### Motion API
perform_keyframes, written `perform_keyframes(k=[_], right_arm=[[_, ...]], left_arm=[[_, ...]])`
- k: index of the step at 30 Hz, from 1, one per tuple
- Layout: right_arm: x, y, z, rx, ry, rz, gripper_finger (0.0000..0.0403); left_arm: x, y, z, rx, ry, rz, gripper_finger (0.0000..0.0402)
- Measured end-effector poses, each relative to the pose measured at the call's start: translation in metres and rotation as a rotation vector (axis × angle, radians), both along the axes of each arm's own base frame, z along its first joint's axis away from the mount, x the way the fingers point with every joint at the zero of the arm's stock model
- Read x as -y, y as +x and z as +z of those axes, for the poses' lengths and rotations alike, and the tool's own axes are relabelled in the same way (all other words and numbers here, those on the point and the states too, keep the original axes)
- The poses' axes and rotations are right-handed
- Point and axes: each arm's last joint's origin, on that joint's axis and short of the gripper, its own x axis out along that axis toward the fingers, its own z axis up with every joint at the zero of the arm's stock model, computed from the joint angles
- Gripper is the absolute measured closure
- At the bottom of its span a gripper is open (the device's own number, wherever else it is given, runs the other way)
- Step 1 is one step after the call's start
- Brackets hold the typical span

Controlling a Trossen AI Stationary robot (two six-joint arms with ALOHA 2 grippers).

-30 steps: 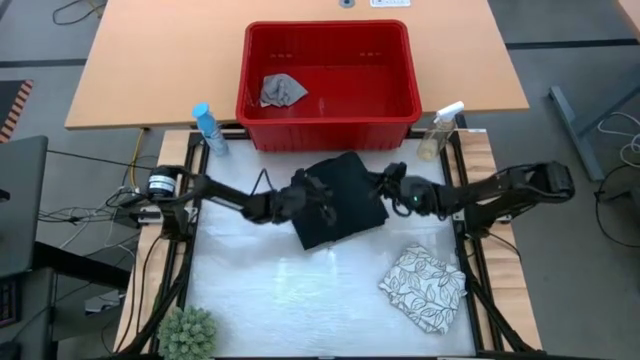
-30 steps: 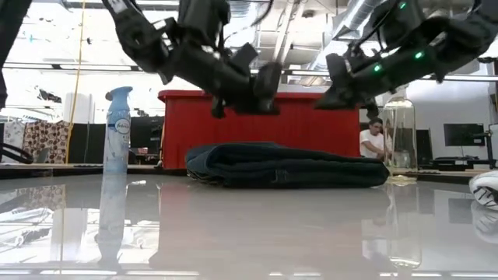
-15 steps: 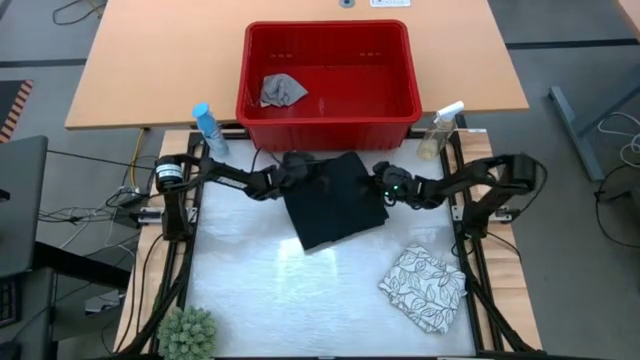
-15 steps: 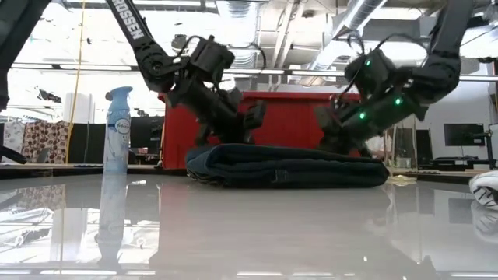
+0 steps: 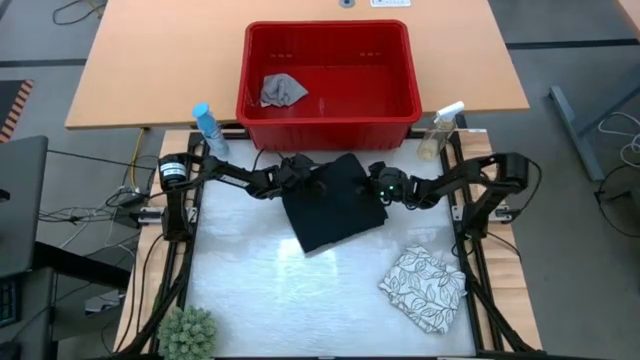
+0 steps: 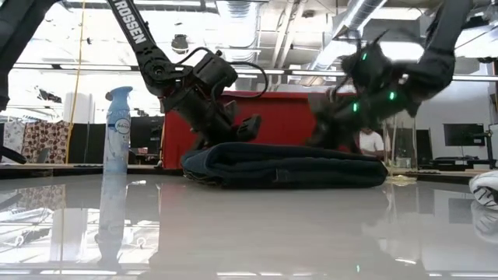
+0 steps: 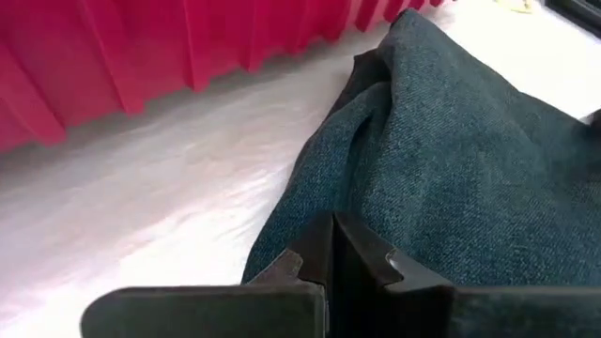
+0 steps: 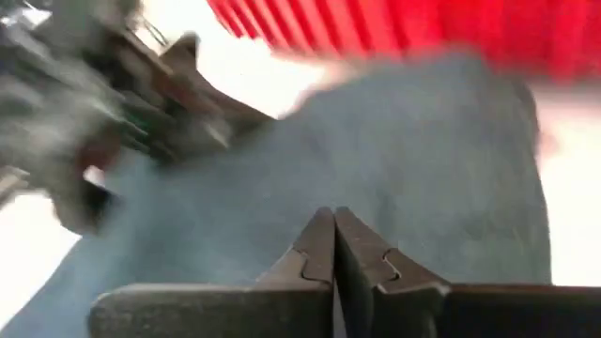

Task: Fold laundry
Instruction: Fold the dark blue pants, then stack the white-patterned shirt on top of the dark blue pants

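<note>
The bench (image 5: 250, 290) has a pale, glossy top that carries the laundry, with a wooden table behind it. On that table, just beyond the bench's far edge, stands the red plastic basket (image 5: 328, 118), and in it, toward its left side, lies the small grey cloth (image 5: 282, 90), crumpled.

The folded dark denim jeans (image 5: 335, 200) lie on the far middle of the bench, close to the basket's front wall, as a thick flat stack turned a little askew. In the low view the stack (image 6: 284, 166) shows rounded folded edges on both ends.

The left arm reaches in from the left, and the left claw (image 5: 308, 178) rests at the jeans' far left corner, its fingers pressed together with no cloth between them, as its wrist view (image 7: 331, 246) shows, tips against the denim. The right arm comes from the right; the right claw (image 5: 377, 184) sits at the jeans' right edge, likewise pressed together and pinching nothing (image 8: 331, 242), over the denim.

The white cloth with grey leaf print (image 5: 424, 288) lies folded near the bench's front right, well apart from the jeans.
</note>
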Motion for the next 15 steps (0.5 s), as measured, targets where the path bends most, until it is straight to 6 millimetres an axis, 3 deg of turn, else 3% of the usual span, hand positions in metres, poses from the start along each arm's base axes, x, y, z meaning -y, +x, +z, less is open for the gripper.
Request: perform_keyframes(k=[5,8,11,15], right_arm=[[-0.015,-0.007,0.051,0.154,-0.123,0.069,0.0373],[-0.027,-0.018,0.079,0.218,-0.180,0.112,0.0375],[-0.037,-0.032,0.085,0.160,-0.107,0.132,0.0376],[-0.060,-0.046,0.077,0.036,0.073,0.182,0.0377]], left_arm=[[0.010,0.002,0.015,0.058,-0.015,-0.015,0.0401],[0.018,0.002,0.034,0.101,0.001,-0.071,0.0401],[0.024,-0.004,0.061,0.164,-0.016,-0.121,0.0402],[0.032,-0.018,0.082,0.138,-0.046,-0.056,0.0401]])
